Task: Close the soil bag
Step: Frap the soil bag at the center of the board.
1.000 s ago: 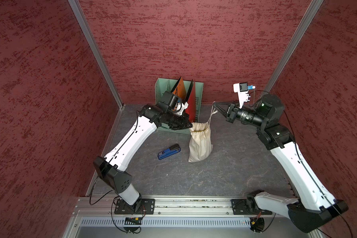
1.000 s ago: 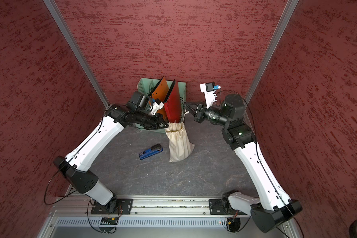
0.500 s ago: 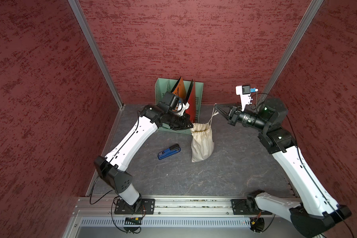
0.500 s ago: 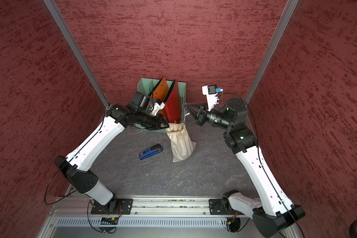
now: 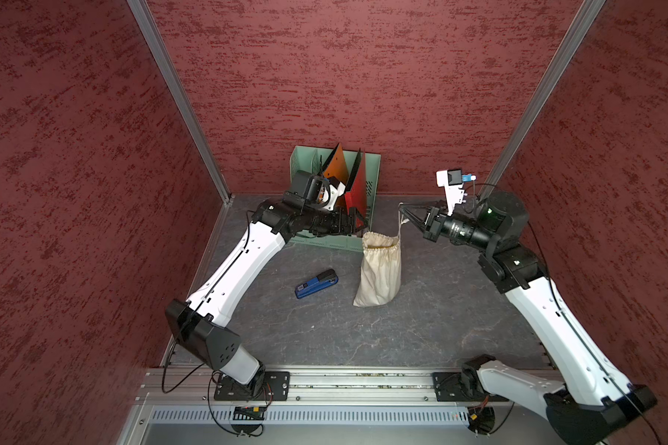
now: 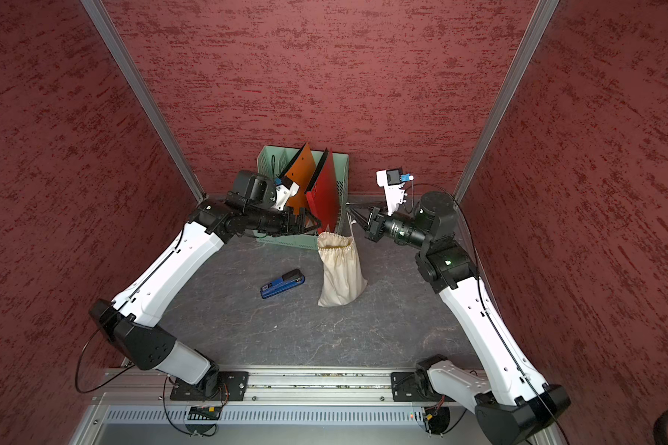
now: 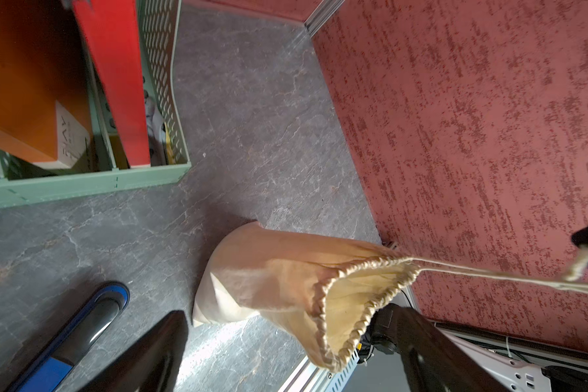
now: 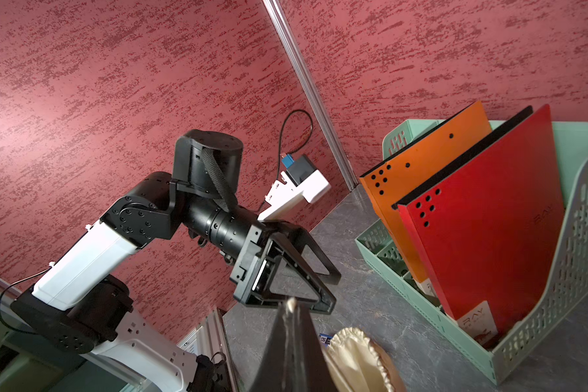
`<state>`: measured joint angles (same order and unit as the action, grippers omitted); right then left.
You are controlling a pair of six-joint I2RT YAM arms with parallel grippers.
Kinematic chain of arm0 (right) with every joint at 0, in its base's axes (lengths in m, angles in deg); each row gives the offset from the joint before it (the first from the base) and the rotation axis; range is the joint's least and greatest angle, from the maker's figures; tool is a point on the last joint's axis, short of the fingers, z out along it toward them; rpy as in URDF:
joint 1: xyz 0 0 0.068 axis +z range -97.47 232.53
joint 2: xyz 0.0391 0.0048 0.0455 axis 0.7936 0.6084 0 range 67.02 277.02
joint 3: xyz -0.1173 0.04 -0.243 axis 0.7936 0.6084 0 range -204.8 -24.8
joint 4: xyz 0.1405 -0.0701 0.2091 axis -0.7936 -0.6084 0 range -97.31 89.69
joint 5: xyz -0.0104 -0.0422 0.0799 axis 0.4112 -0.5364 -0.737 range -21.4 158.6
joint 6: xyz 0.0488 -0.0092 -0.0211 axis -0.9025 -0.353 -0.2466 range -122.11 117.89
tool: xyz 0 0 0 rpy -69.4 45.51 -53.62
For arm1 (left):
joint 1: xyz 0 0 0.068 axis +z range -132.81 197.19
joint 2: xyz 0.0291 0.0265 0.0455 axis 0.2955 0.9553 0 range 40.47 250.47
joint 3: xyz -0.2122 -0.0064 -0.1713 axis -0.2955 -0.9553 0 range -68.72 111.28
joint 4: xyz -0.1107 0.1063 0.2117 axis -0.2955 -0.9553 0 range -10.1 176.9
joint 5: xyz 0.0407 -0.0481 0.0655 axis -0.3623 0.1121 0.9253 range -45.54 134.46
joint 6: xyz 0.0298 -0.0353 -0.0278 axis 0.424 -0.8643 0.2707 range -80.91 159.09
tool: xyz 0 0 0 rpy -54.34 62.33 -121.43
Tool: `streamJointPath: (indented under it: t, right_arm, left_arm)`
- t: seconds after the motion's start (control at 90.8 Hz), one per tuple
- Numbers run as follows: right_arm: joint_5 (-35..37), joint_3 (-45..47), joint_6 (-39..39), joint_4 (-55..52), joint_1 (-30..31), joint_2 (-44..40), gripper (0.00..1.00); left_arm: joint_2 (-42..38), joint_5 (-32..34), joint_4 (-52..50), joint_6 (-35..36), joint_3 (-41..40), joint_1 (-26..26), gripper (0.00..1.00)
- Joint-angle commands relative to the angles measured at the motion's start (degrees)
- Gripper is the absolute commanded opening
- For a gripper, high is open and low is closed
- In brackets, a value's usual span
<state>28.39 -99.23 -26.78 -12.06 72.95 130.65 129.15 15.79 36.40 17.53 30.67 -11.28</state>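
The soil bag [image 5: 378, 269] [image 6: 340, 273] is a cream cloth sack standing on the grey floor in both top views. Its neck is partly gathered and its mouth still gapes. My right gripper [image 5: 400, 210] [image 8: 291, 312] is shut on the bag's thin pale cord [image 7: 489, 275], which runs taut up from the neck. The cord's frayed end pokes out past the fingertips. My left gripper [image 5: 357, 227] [image 7: 282, 315] is open at the opposite side of the bag's rim. Its fingers [image 7: 150, 353] stand wide apart on either side of the rim and hold nothing.
A green file rack [image 5: 371, 185] holding an orange and a red folder stands at the back wall, right behind my left gripper. A blue stapler [image 5: 316, 284] lies on the floor to the left of the bag. Red walls close in on three sides.
My left gripper has gone from shut to open and has let go of the bag's rim. The right arm moved slightly down, still holding the cord.
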Motion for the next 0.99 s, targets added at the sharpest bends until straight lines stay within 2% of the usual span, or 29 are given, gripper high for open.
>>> streamJointPath:
  t: [0.0, 0.099, 0.264, 0.342, 0.397, 0.43, 0.474, 0.551, 0.65, 0.705, 0.837, 0.981]
  right_arm:
    - [1.0, -1.5, 1.1, 2.3, 0.4, -1.1, 0.00]
    - [1.1, -2.0, 1.4, 2.3, 0.4, -0.7, 0.00]
    - [1.0, -3.2, 1.8, 2.5, 0.4, 0.5, 0.00]
    - [1.1, -3.1, 1.7, 3.0, 0.4, 0.8, 0.00]
    - [1.3, -3.0, 1.7, 3.2, 0.3, 0.9, 0.00]
    - [1.4, -3.1, 1.7, 3.4, 0.4, 0.9, 0.00]
    - [1.4, -3.1, 1.6, 3.6, 0.4, 1.0, 0.00]
    - [1.4, -3.2, 1.7, 3.9, 0.3, 1.3, 0.00]
    - [1.3, -3.3, 1.8, 4.0, 0.3, 1.6, 0.00]
    - [1.4, -3.4, 1.8, 4.2, 0.4, 1.7, 0.00]
    - [1.0, -3.6, 1.2, 5.1, 0.4, 2.1, 0.00]
    - [0.4, -3.7, 0.4, 5.5, 0.4, 2.2, 0.00]
  left_arm:
    - [-1.6, -2.4, 5.8, 3.3, -0.2, 0.8, 1.00]
    - [-1.7, -7.9, 10.4, 8.0, -1.0, 0.8, 1.00]
    - [-1.5, -8.5, 13.8, 9.9, -0.9, 0.6, 1.00]
    - [-0.9, -11.5, 13.7, 9.4, 0.2, 0.7, 1.00]
    - [0.0, -7.7, 11.4, 7.7, 2.1, 0.1, 1.00]
    - [0.3, -8.9, 10.9, 7.2, 2.6, 0.2, 1.00]
    - [0.1, -11.1, 12.6, 6.1, 1.3, 0.7, 1.00]
    - [-1.3, -10.3, 17.8, 4.0, -2.4, 1.1, 1.00]
    - [-2.2, -10.1, 20.4, 8.0, -3.9, -0.1, 1.00]
    - [-1.3, -12.1, 19.1, 11.9, -2.6, -1.0, 1.00]
    - [-0.7, -10.8, 17.0, 22.8, -3.1, -4.2, 1.00]
    - [-1.3, -9.5, 22.0, 28.4, -6.8, -6.8, 0.99]
